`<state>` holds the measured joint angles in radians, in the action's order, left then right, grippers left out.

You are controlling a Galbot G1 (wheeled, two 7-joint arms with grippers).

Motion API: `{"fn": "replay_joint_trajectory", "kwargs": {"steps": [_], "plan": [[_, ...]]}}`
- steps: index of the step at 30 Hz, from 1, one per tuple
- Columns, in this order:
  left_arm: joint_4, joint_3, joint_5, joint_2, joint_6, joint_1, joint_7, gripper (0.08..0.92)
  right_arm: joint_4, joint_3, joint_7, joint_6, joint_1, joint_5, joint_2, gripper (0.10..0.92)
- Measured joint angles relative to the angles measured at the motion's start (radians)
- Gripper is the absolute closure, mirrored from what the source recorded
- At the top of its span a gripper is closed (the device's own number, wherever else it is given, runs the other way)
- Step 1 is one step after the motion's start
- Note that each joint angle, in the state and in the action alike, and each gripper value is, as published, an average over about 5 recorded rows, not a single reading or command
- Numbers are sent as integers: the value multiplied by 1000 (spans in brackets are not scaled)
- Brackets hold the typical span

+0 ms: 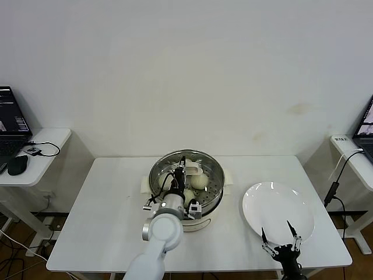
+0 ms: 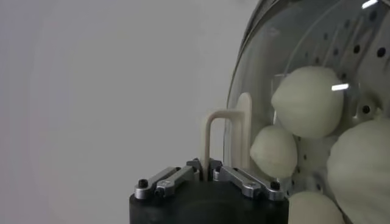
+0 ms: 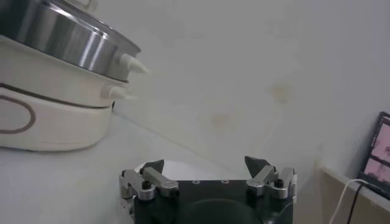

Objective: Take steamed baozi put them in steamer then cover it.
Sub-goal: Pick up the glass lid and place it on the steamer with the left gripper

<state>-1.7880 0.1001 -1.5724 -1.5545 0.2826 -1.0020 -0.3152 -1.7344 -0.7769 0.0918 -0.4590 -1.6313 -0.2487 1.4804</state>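
Observation:
The steel steamer (image 1: 214, 175) on its cream base stands mid-table. Several cream-white baozi (image 1: 200, 182) lie on its perforated tray, seen through glass in the left wrist view (image 2: 308, 100). The clear cover (image 1: 175, 160) lies over the steamer; whether its rim is fully seated I cannot tell. My left gripper (image 1: 182, 171) reaches over the steamer's near side and is shut on the cover's cream bar handle (image 2: 214, 131), with the jaws pinched on it (image 2: 205, 167). My right gripper (image 1: 281, 233) stands open and empty at the near edge of the white plate, also in its own wrist view (image 3: 205, 163).
The empty white plate (image 1: 278, 201) lies to the right of the steamer (image 3: 61, 42). Side tables flank the work table: a laptop (image 1: 11, 125) and mouse (image 1: 17, 165) on the left, another laptop (image 1: 366, 125) with a hanging cable (image 1: 335, 186) on the right.

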Motion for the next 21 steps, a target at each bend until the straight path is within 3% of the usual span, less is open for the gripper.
{"fn": "replay_joint_trajectory", "kwargs": {"steps": [21], "plan": [[-12, 9, -1, 0, -9, -11, -4, 851, 4, 5, 1, -2, 1, -4, -1, 203]]}}
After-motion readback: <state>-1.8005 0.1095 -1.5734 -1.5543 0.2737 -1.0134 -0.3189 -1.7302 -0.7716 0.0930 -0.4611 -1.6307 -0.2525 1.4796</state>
